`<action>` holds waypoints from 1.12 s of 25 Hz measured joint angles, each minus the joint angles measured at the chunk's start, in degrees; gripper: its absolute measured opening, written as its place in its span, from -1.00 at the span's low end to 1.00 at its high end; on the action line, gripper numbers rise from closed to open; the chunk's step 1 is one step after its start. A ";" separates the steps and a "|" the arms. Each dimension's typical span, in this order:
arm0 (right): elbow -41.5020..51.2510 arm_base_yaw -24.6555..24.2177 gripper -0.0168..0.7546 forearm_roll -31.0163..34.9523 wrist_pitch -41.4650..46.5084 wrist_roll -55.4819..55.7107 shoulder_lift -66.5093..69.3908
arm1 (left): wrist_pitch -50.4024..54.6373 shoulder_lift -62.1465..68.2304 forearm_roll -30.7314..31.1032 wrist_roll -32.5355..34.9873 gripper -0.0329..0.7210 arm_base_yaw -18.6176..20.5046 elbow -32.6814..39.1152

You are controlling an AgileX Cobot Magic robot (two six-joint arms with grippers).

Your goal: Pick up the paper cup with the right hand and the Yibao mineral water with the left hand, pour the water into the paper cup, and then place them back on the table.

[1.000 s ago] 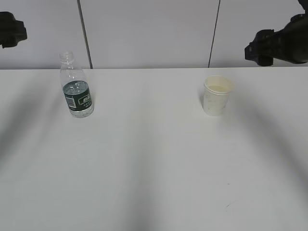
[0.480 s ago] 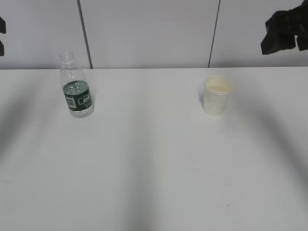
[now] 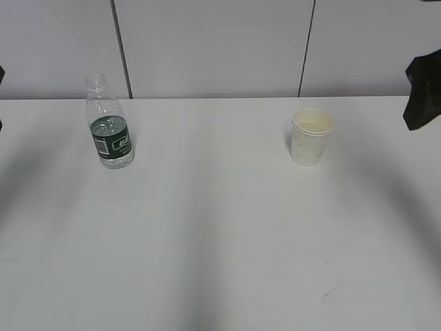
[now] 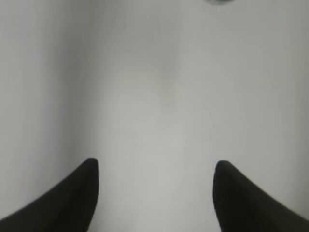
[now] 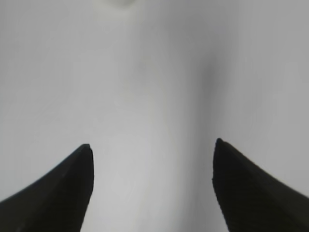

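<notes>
Exterior view, left to right: at the far left edge I barely see a sliver of the left hand (image 3: 1, 96), too little to judge there. Yibao mineral water (image 3: 109, 124) stands upright on the table (image 3: 207, 234) in the upper left of the frame, capless, green label band facing me, a little water (image 3: 116, 160) low in it as far as I can tell. Paper cup (image 3: 312, 136) stands upright right of centre in the upper half, well apart from the bottle, cream inside showing; I can't tell if it holds liquid. Right hand (image 3: 422, 96) is a dark shape at the right edge, above the table and clear of the cup. Left wrist view: my left gripper (image 4: 157, 166) has both fingers spread wide over bare table, nothing between them; a bit of green at the top edge, right of centre, is the bottle. Right wrist view: right gripper (image 5: 152, 147) fingers also wide apart, empty, with a pale blur of the cup at the top edge, left of centre.
</notes>
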 joint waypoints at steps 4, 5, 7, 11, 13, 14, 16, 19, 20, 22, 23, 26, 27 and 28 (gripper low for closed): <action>0.00 0.00 0.58 0.27 2.24 0.12 0.00 | 2.98 0.00 0.71 1.11 0.28 0.00 -0.04; 0.00 0.00 0.58 0.42 2.24 0.12 0.00 | 2.99 0.00 0.71 1.24 0.28 0.00 -0.04; 0.00 0.00 0.58 0.48 2.24 0.12 0.00 | 3.06 0.00 0.78 1.62 0.28 0.00 -0.04; 0.00 0.00 0.58 1.54 2.34 0.52 -0.24 | 3.06 -0.36 0.61 2.45 0.28 0.00 0.01; 0.25 0.00 0.58 3.43 2.34 0.74 -1.07 | 2.95 -2.00 0.55 3.13 0.28 0.00 0.93; 0.86 0.00 0.58 3.84 2.34 0.74 -1.66 | 2.88 -3.11 0.49 3.50 0.28 0.00 1.89; 2.93 0.00 0.58 4.40 2.34 0.80 -4.03 | 3.00 -6.37 0.49 3.81 0.28 0.00 5.06; 8.06 0.00 0.57 4.50 2.34 0.88 -9.39 | 3.27 -11.69 0.22 3.87 0.28 0.00 9.77; 10.11 0.00 0.57 4.50 2.34 0.88 -11.79 | 3.33 -13.75 0.21 3.87 0.28 0.00 11.31; 14.15 0.00 0.57 4.59 2.34 0.93 -16.62 | 3.33 -17.80 0.10 3.87 0.28 0.00 13.80; 15.74 0.00 0.56 4.59 2.37 0.93 -19.40 | 3.43 -20.15 0.04 3.87 0.28 0.00 15.07; 20.65 0.00 0.56 4.59 2.74 0.93 -27.48 | 3.65 -26.80 -0.87 3.87 0.28 0.00 18.49; 22.12 0.00 0.56 4.59 2.97 0.93 -30.27 | 3.70 -29.06 -0.87 3.87 0.28 0.00 19.65; 23.42 0.00 0.56 4.59 3.11 0.93 -32.50 | 3.85 -30.88 -1.77 3.92 0.28 0.00 20.71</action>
